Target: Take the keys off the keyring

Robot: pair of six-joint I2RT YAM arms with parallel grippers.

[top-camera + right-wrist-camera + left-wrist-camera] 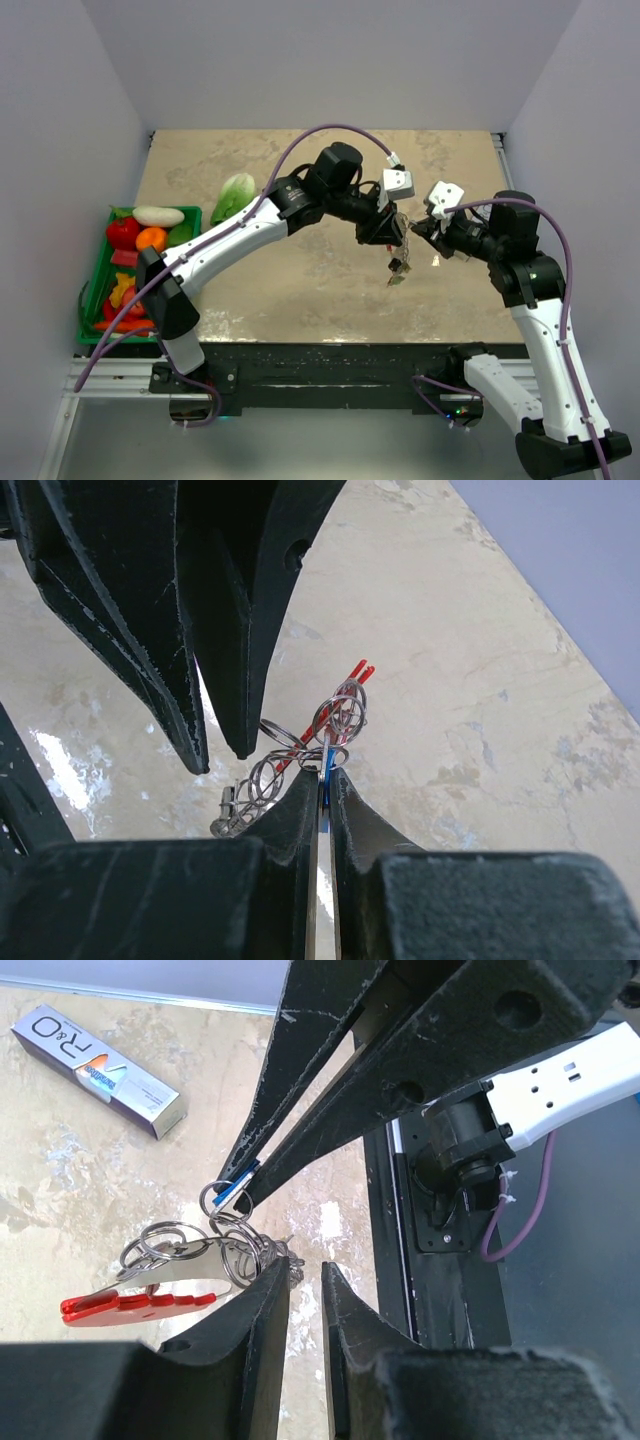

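Near: right gripper [323, 776] clamped on blue key [326, 754]. The keyring [340, 712] loops hang off it, just beside left gripper [218, 756], jaws slightly parted, empty. Farther: red fob [356, 672], long axis pointing away from right gripper, above table [480, 680].

Beige marbled tabletop [300, 290], glossy in patches, enclosed by plain pale grey walls [330, 60] at left, right and far sides.

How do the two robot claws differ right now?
The right gripper is shut tight on a blue-headed key; the left gripper has its jaws apart, nothing between them. The right gripper holds the keyring up, its red fob dangling; the left gripper only sits beside it. Both hang above the table, nearly touching.
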